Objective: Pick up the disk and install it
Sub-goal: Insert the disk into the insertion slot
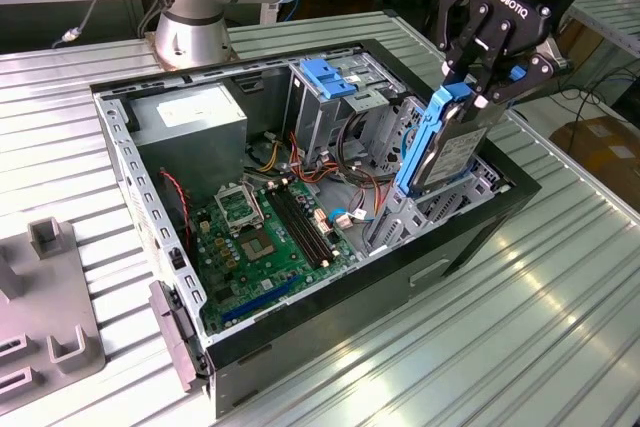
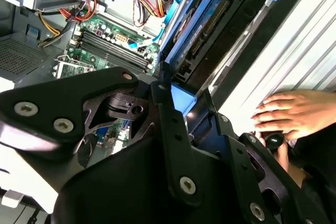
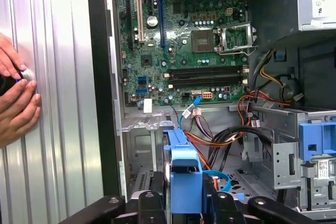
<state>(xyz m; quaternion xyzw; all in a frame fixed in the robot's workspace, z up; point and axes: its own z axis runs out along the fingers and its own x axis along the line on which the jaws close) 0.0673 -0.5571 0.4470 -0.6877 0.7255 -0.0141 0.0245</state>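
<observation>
Hand (image 1: 478, 95) clamps the disk (image 1: 455, 157) on edge at two o'clock in the exterior view, where slight tilt could jam it in the drive bay (image 1: 410, 224).

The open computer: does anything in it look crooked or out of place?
Yes. The disk stands on edge, tilted, sticking up out of the computer case, gripped by the claw rather than seated. In the second wrist view a person's hand rests on the table beside the case.
</observation>
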